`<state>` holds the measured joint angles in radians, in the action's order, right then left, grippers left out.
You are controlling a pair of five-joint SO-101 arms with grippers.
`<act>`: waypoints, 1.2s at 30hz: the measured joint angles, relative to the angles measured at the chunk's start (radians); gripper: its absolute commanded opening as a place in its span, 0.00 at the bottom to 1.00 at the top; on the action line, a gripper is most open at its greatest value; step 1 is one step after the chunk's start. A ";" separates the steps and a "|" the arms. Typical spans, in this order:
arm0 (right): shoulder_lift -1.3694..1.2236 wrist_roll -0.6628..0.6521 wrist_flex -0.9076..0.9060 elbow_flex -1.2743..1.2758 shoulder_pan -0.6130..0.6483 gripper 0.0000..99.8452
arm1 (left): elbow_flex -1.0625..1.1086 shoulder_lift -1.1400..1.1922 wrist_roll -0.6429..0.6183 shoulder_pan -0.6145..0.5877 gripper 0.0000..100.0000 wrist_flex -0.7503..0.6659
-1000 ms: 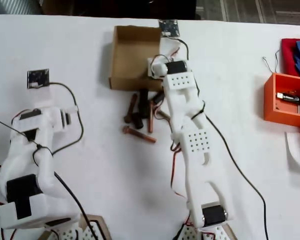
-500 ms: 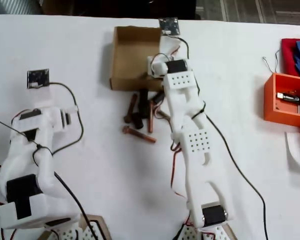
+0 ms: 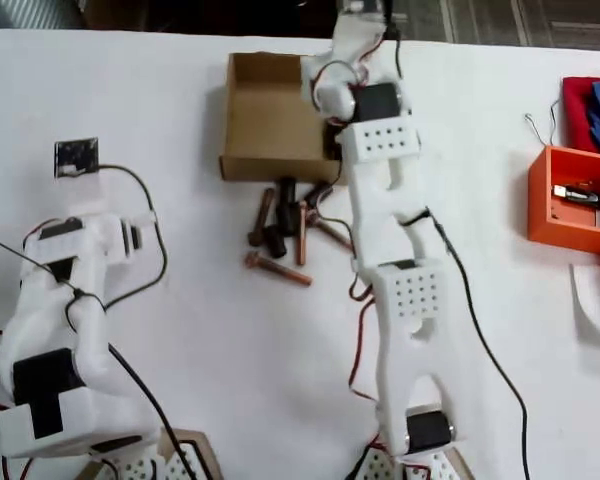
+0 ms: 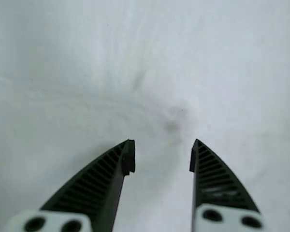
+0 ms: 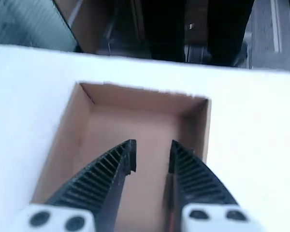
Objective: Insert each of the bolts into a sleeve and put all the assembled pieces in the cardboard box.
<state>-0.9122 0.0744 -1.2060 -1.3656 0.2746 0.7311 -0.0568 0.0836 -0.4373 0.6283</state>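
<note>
The cardboard box [image 3: 270, 166] stands open at the far middle of the table; in the right wrist view its brown floor and walls [image 5: 67, 140] lie right below my right gripper [image 5: 152, 155], which is open. A thin copper-coloured piece [image 5: 167, 212] shows low between its fingers, too hidden to name. In front of the box lies a pile of copper bolts and dark sleeves [image 3: 285, 222], with one bolt [image 3: 278, 269] apart nearer me. The right arm [image 3: 385, 140] stretches over the box's right side. My left gripper [image 4: 162, 157] hangs open over bare white table, on the folded left arm [image 3: 75, 270].
An orange box [image 3: 570, 205] and a red and blue cloth [image 3: 592, 105] sit at the right edge. A small black board [image 3: 76, 157] with a cable lies far left. Dark floor lies beyond the table's far edge.
The right arm has stretched farther away from me and to the right, its wrist now reaching past the box toward the table's far edge. The left arm and the pile have not moved.
</note>
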 measured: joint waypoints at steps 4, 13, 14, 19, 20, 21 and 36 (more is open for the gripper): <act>0.081 0.000 -0.104 0.000 -0.026 0.11 | 0.000 0.000 0.000 0.000 0.21 0.000; 0.250 -0.061 -0.514 0.000 -0.020 0.11 | 0.000 0.000 0.000 0.000 0.21 0.000; 0.273 -0.069 -0.529 0.000 -0.014 0.11 | 0.000 0.000 0.003 0.000 0.21 0.000; 0.423 -0.080 -0.540 0.009 -0.011 0.11 | 0.000 0.000 0.003 0.000 0.21 0.000; 0.468 -0.080 -0.540 0.035 -0.012 0.11 | 0.000 0.000 0.003 0.000 0.21 0.000; 0.520 -0.080 -0.540 0.068 -0.009 0.11 | 0.000 0.000 0.003 0.002 0.21 0.000; 1.416 -0.075 -0.408 1.097 0.135 0.11 | 0.000 0.000 0.003 0.002 0.21 0.000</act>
<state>0.5040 -0.0008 -1.6141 -0.2685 0.4097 0.7311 -0.0568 0.0867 -0.4358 0.6283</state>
